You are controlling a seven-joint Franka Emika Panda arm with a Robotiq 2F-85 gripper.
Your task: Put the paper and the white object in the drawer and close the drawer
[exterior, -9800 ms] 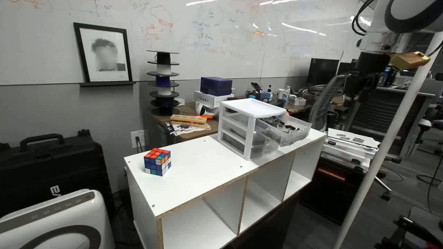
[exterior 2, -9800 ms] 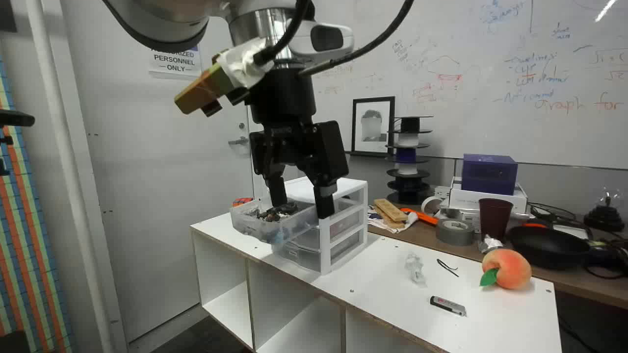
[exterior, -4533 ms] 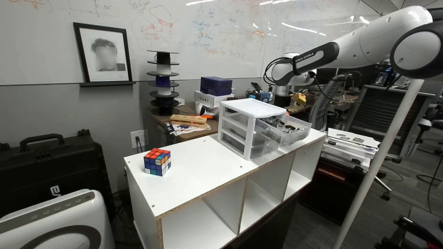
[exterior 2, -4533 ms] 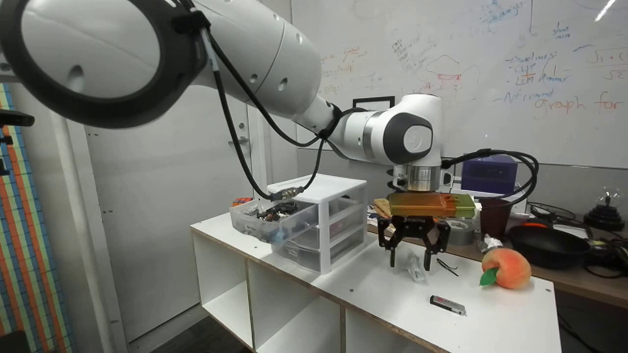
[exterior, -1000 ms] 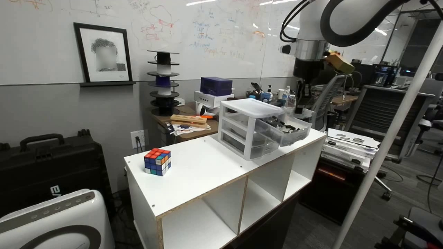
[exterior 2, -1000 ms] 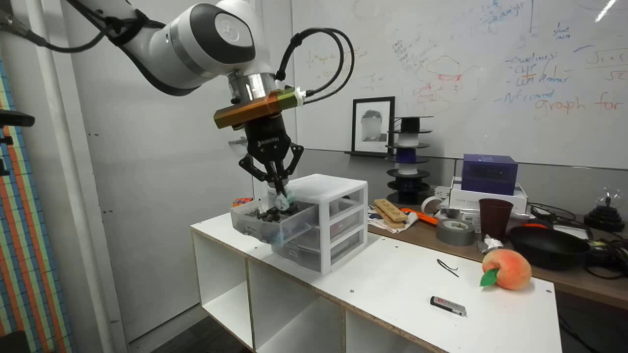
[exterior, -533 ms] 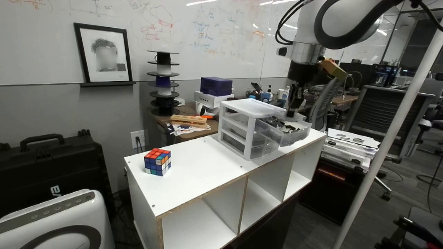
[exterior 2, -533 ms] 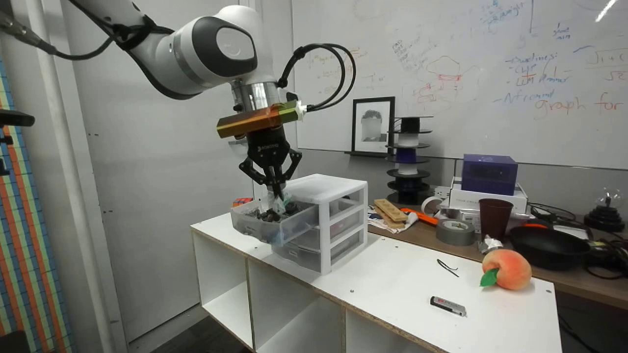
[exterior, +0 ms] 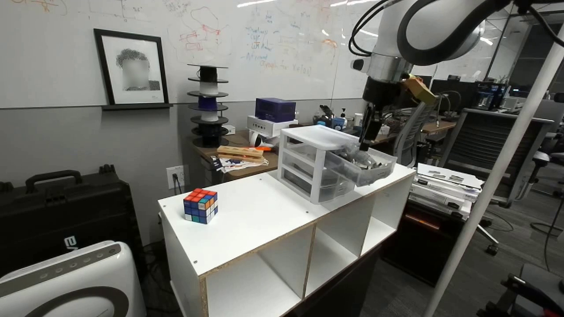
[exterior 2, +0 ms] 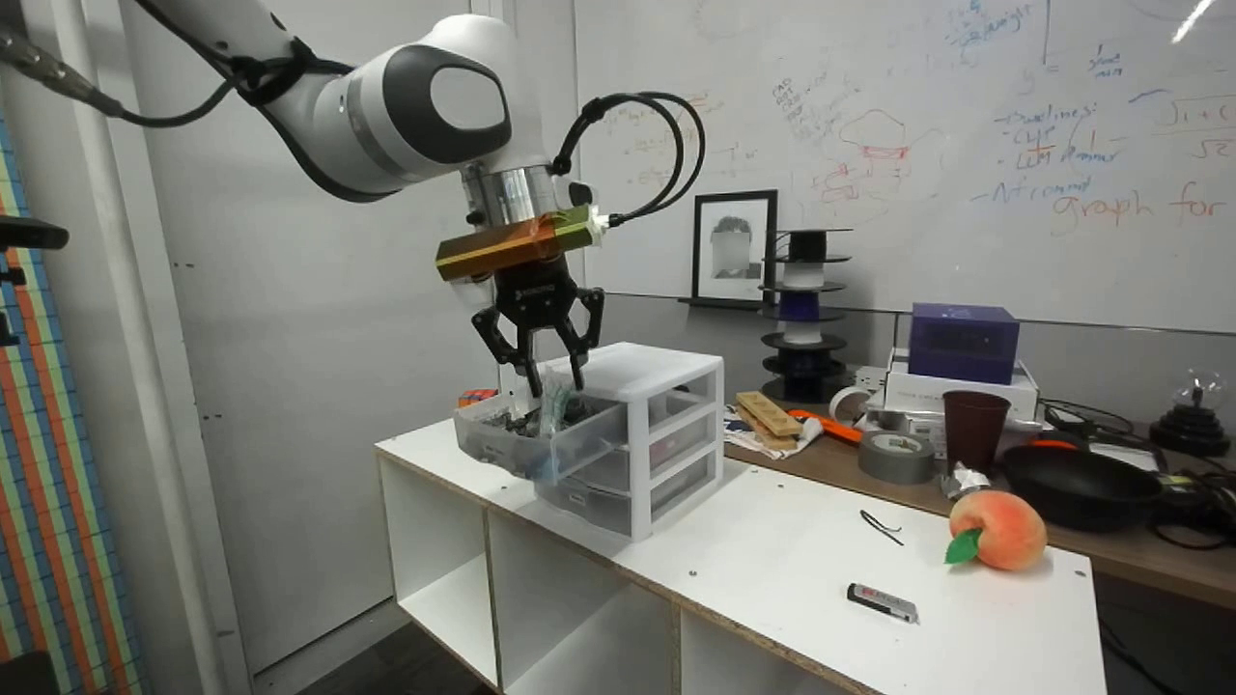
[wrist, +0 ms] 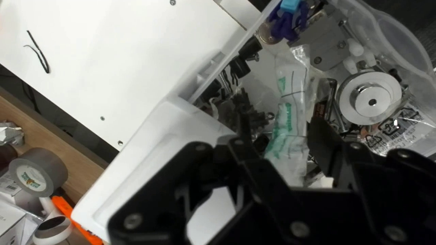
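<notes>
One green-printed wrapper point(wrist: 289, 115) is being cradled in one pulled-out drawer point(exterior 2: 507, 454), its long axis being pointed near-vertically up the wrist view; one gripper point(exterior 2: 557, 389) is being poised, two jaws parted.

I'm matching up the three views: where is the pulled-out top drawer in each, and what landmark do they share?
In an exterior view: the drawer, right of centre.
In an exterior view: the drawer, slightly left of centre.
Wrist view: the drawer, upper right.
Landmark in all three: the chest's white top.
</notes>
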